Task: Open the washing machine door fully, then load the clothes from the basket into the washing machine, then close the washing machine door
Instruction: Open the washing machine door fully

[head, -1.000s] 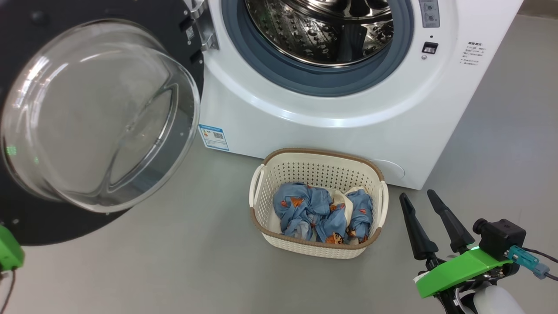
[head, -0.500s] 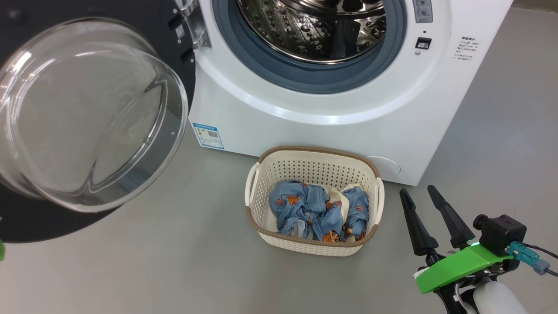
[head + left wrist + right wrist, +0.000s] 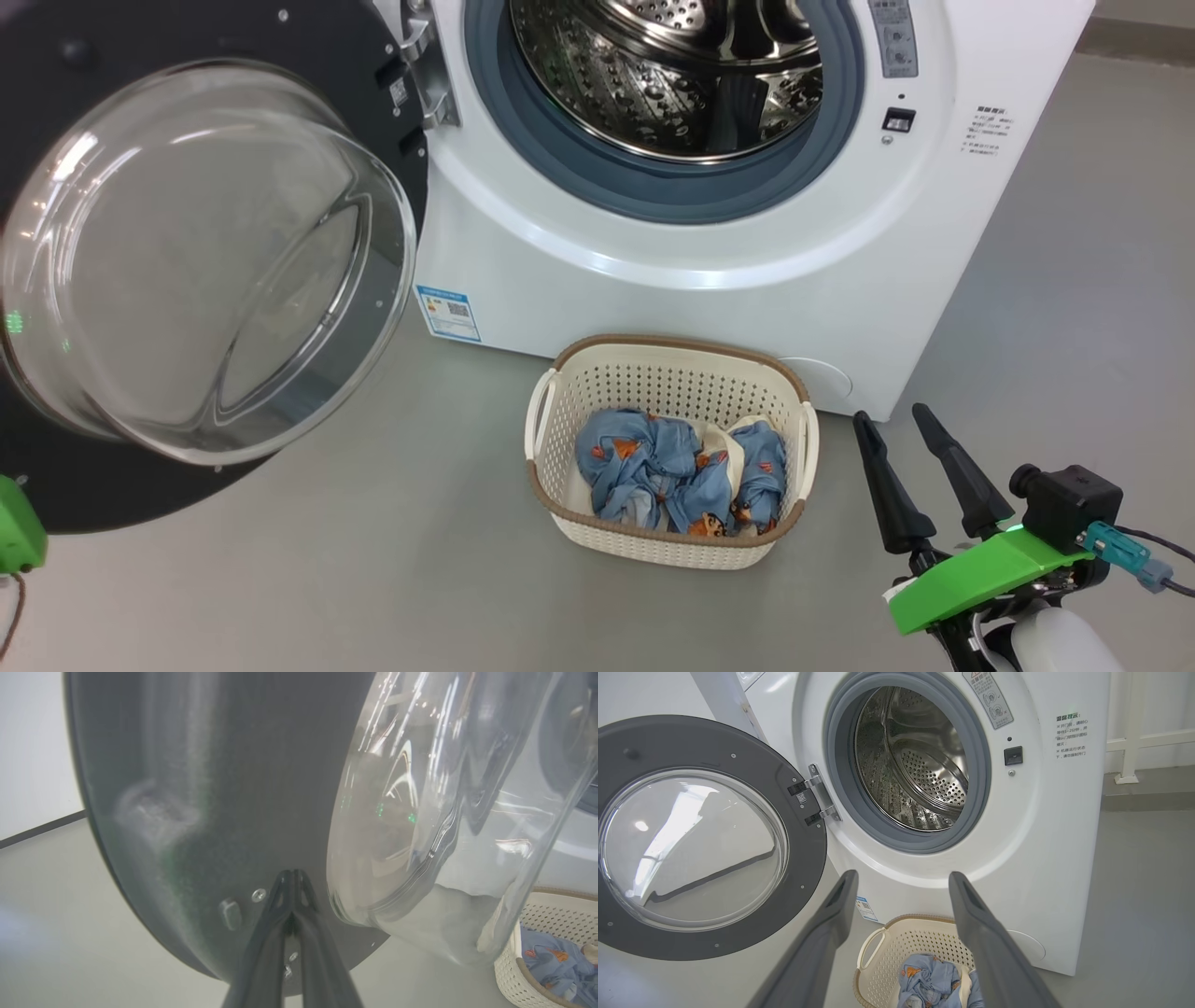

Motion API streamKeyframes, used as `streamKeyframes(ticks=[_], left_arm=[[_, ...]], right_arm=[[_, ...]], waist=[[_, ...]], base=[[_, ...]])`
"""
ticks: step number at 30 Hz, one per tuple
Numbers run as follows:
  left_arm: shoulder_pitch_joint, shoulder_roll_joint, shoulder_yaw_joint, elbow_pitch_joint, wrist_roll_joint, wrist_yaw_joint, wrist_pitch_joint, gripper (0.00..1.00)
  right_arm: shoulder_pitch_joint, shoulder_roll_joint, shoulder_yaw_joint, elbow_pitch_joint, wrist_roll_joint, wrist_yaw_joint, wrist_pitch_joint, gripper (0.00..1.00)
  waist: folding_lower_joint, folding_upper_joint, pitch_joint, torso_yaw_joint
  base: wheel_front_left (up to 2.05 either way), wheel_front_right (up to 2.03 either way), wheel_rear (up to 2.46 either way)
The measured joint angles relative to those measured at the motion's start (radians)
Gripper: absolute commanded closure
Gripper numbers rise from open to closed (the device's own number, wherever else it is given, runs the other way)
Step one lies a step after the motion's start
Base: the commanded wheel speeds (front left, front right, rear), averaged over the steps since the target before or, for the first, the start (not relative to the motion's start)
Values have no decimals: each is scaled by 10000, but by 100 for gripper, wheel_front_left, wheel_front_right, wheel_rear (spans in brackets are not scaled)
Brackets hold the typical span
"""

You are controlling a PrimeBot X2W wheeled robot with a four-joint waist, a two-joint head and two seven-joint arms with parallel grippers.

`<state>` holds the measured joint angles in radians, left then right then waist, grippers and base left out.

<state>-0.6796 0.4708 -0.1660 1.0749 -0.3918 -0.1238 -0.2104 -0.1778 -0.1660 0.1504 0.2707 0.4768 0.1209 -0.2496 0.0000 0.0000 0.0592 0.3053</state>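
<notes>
Swung wide to the left of the opening, the washing machine door [image 3: 205, 261] hangs on its metal hinge [image 3: 429, 75], its black inner face and bulging glass bowl turned toward the head camera. Just right of that hinge the washing machine [image 3: 709, 280] shows its grey rubber ring [image 3: 653, 196] and the perforated steel drum [image 3: 672, 75] behind it. On the floor [image 3: 373, 579], close before the machine's white front and below the drum mouth, stands the basket [image 3: 672, 343]. The clothes [image 3: 672, 467] lie bunched in its bottom, blue with small orange figures and a cream fold between them. A small blue label [image 3: 448, 313] sits on the machine's lower left corner, left of the basket. A round cover [image 3: 826, 373] shows at the lower right, just behind the basket's right handle. A dark latch slot [image 3: 898, 119] sits right of the ring. The door's glass bowl reaches out over the floor well left of the basket, apart from it. The right gripper [image 3: 889, 413] hangs right of the basket, near but not touching it, fingers spread and empty. In the right wrist view the basket and clothes lie low between those two fingers. The left gripper [image 3: 292, 877] has its fingers pressed together on nothing. Its tips are at the door's black face beside the glass bowl, next to a small screw [image 3: 258, 895]; whether they touch the door cannot be told.
</notes>
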Motion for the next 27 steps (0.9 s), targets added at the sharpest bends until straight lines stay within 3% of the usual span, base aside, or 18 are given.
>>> streamKeyframes(ticks=[15,19,20,21,27], left_arm=[[1420,-316,71,-1906,-721,-35,-376,100],[2112,-558,261,-3028,-790,240,-378,62],[2303,-631,314,-3375,-794,299,-380,40],[2489,-704,366,-3730,-800,374,-385,3],[3657,-1187,562,-5722,-993,713,-447,0]], right_arm=[[187,-31,-33,-21,0,0,0,0],[226,-84,-29,-77,0,0,-2,0],[244,-88,-27,-94,0,0,0,0],[251,-90,-29,-109,0,0,0,0],[350,-182,-15,-213,-4,0,0,0]], waist=[[0,0,-300,-396],[0,0,-341,-604],[0,0,-351,-663],[0,0,-362,-724],[0,0,-456,-1147]], base=[[0,0,0],[0,0,0],[0,0,0],[0,0,0],[0,0,0]])
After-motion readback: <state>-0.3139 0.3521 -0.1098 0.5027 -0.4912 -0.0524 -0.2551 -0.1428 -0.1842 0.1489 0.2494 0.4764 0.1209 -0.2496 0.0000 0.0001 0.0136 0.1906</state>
